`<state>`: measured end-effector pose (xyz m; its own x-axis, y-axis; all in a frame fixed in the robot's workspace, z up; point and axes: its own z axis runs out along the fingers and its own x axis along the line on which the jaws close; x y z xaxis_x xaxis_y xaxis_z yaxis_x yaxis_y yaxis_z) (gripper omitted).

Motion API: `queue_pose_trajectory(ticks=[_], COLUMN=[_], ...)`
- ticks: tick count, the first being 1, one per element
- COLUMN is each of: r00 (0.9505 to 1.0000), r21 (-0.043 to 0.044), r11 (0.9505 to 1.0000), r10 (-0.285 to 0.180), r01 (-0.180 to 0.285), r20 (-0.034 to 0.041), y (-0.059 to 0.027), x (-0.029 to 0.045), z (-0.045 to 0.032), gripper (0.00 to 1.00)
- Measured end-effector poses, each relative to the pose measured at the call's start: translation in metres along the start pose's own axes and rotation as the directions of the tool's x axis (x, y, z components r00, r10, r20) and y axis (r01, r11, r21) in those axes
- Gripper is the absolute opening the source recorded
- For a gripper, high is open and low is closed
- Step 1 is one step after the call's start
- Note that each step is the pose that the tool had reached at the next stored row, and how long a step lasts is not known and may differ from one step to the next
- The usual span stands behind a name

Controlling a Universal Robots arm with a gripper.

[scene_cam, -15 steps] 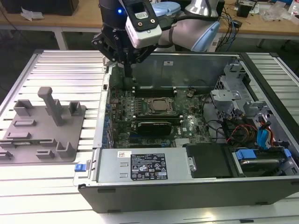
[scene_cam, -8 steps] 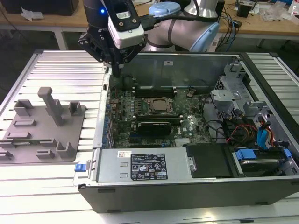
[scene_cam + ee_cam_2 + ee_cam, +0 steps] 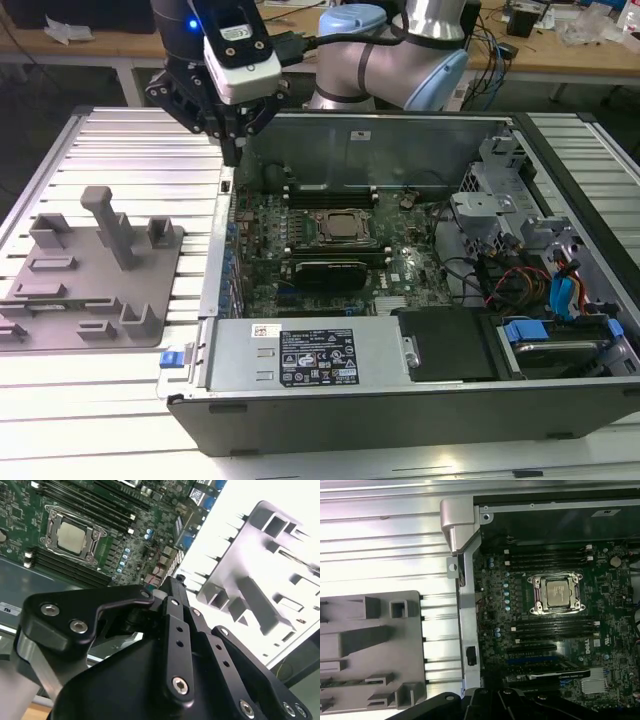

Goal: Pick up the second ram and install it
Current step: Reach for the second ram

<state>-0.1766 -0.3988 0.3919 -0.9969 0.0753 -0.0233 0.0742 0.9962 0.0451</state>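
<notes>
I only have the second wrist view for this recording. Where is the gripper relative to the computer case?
Observer: In the exterior view the gripper hangs over the case wall on the exterior view's left, between the grey fixture and the motherboard.
Operator: The fixture is washed out for me. Is anything on it?
Observer: In the first wrist view the second ram, a thin green stick, seems to lie in a slot of the fixture, apart from the gripper.
</notes>
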Motion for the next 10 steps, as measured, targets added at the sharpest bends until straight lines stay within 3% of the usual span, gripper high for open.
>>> queue_pose_trajectory(ticks=[2, 9, 10], r00=[1.0000, 1.0000, 1.0000], r21=[0.0000, 0.0000, 0.0000], r11=[1.0000, 1.0000, 1.0000], r10=[0.000, 0.000, 0.000], r01=[0.000, 0.000, 0.000], r20=[0.0000, 0.0000, 0.0000], y=[-0.0002, -0.0021, -0.0027], x=[0.0031, 0.0274, 0.0346], z=[0.0001, 0.0010, 0.0011], gripper=[0.08, 0.08, 0.08])
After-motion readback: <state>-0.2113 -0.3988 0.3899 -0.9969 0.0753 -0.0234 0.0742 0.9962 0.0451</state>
